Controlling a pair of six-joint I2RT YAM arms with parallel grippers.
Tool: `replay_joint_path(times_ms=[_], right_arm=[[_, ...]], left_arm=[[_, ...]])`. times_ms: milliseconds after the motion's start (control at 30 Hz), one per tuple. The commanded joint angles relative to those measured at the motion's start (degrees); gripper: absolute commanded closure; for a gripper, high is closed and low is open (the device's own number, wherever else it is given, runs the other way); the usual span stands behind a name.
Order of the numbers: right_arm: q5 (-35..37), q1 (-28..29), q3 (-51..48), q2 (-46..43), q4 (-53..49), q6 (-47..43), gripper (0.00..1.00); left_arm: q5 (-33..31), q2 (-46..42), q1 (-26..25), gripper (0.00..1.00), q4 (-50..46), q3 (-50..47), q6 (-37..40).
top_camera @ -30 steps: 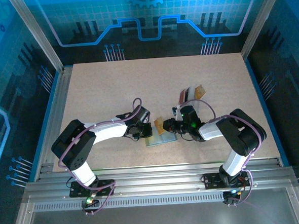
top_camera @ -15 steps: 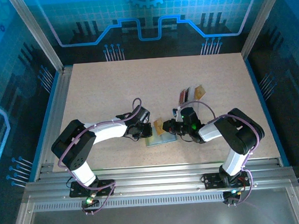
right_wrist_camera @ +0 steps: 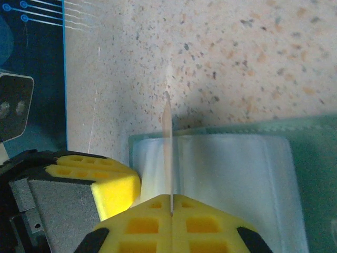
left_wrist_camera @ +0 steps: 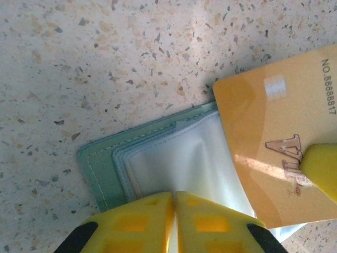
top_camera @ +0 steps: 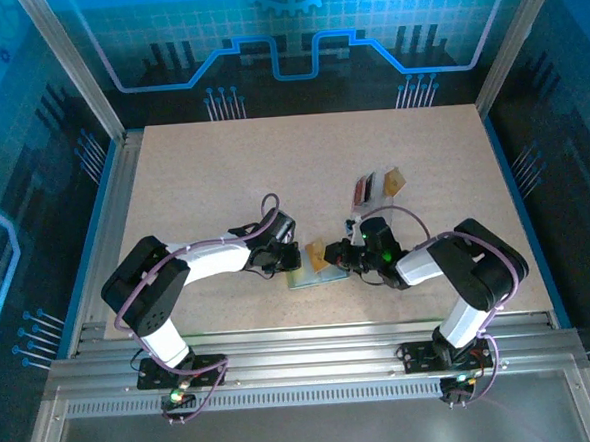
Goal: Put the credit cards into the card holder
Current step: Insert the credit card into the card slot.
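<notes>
Right gripper (top_camera: 339, 257) has slid a little toward the near edge of the table (top_camera: 203, 187) over the last second, bringing the gold card (top_camera: 317, 252) closer over the card holder (top_camera: 311, 277); the left gripper (top_camera: 289, 259) has barely shifted. In the right wrist view the right gripper's fingers are clamped on the card (right_wrist_camera: 168, 147), which stands on edge above the holder's pale lining (right_wrist_camera: 231, 174). In the left wrist view the left gripper (left_wrist_camera: 174, 203) has its jaws almost together, apparently pinching that lining (left_wrist_camera: 179, 168) to keep the holder down and spread, and the card (left_wrist_camera: 268, 153) overlaps the holder's corner. The holder lies open near the middle of the table's near edge. Whether the card's edge has found a pocket mouth I cannot tell, so this looks like lining up rather than insertion. The other cards (top_camera: 373, 185) lie well apart, farther back and to the right, so most of the task seems ahead.
</notes>
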Motion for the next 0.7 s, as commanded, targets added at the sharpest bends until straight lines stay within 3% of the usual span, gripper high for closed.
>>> replay_joint_path(times_ms=[0,667], right_arm=[[0.49,0.86,-1.65,-1.48,-4.40,1.47,1.00],[-5.08,-0.59,2.43,-5.71,-25.53,-8.41,1.00]], left_arm=[[-0.32,3.68,-0.11,0.88,-5.32,-3.66,-0.92],[-1.19,2.95,-0.08,0.89,-5.37,-5.07,-0.67]])
